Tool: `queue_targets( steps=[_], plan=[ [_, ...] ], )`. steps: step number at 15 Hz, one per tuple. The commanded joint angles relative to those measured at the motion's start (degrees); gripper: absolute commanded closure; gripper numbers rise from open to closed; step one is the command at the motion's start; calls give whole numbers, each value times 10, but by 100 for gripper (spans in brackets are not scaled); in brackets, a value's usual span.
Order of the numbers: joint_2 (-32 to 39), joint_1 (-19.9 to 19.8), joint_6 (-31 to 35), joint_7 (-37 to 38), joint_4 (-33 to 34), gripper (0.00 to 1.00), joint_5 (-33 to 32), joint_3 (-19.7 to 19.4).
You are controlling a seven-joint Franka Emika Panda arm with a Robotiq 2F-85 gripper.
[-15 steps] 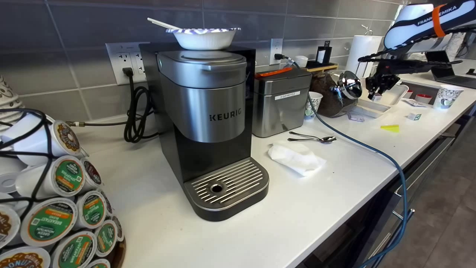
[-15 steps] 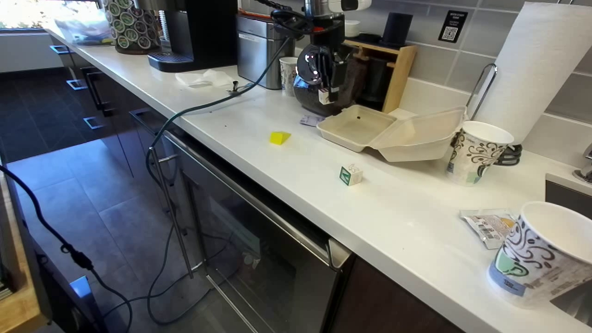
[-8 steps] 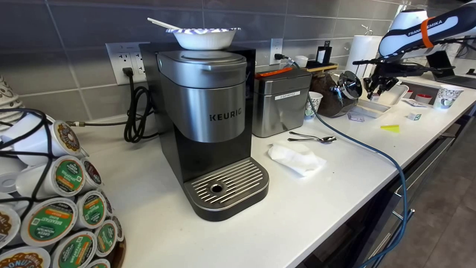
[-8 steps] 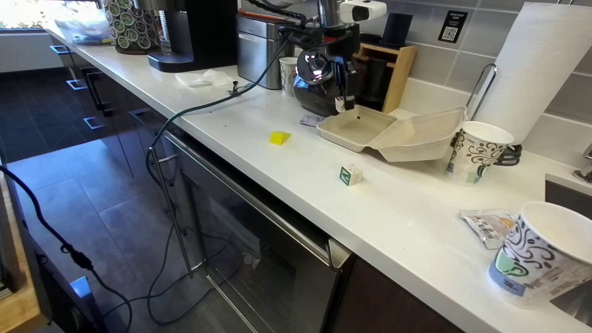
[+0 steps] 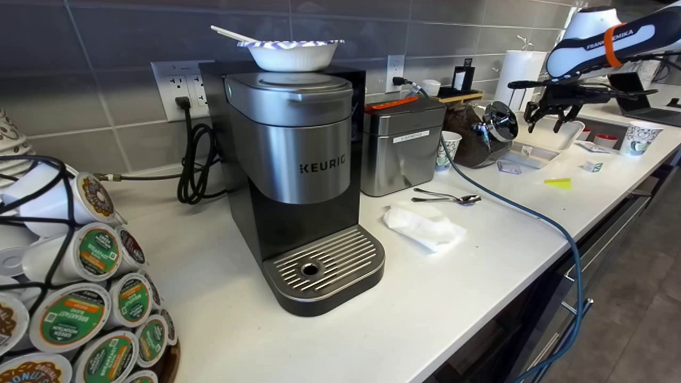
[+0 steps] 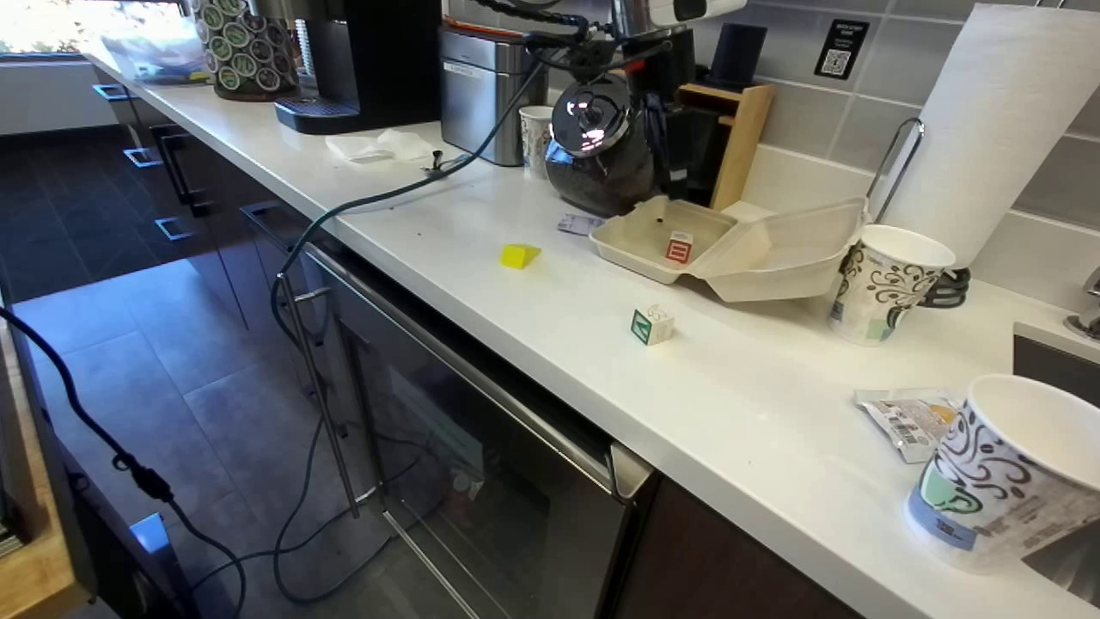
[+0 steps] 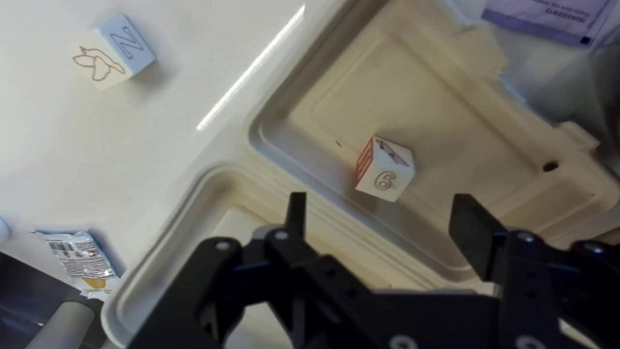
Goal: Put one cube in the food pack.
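The food pack [image 6: 640, 230] is a pale, shallow container lying with its lid folded back on the counter. Inside its base, close to the hinge side, rests a white cube [image 7: 385, 169] with a red letter and a grey 6. My gripper [image 7: 381, 208] is open above the pack, its two fingers far apart with nothing between them. In the wrist view the cube appears just beyond the fingertips, touching neither. Another lettered cube [image 6: 653, 326] sits on the counter outside the pack, and it also shows in the wrist view. In an exterior view the gripper [image 5: 544, 127] hangs spread over the pack.
A glass jar [image 6: 601, 172] with a chrome lid stands close to the pack's base. A paper cup [image 6: 885, 284] and a paper towel roll [image 6: 988, 129] are near its lid. A yellow block [image 6: 518, 255], a purple packet [image 6: 578, 224] and a blue hose [image 6: 369, 199] lie on the counter.
The gripper has moved over the pack and opened. The cube that was between its fingers now lies in the pack's base. The other cube has stayed where it was.
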Motion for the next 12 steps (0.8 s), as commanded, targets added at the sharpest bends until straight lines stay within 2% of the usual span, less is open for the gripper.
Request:
queue_targets(
  steps=[1,3,6,8,10,11,12],
  plan=[
    [-75,-8,-66,-50,-66,0,-4,-2],
    [-130,-16,-93,-127,-126,0,-9,-1],
    [-189,-24,-100,-230,-203,0,-31,-12],
    [-230,-32,-79,-306,-259,0,-42,-13],
    [-267,-39,-29,-373,-313,0,-48,-12],
    [-209,-49,-79,-316,-222,0,-42,-3],
    [-219,-52,-72,-325,-235,0,-42,-3]
  ],
)
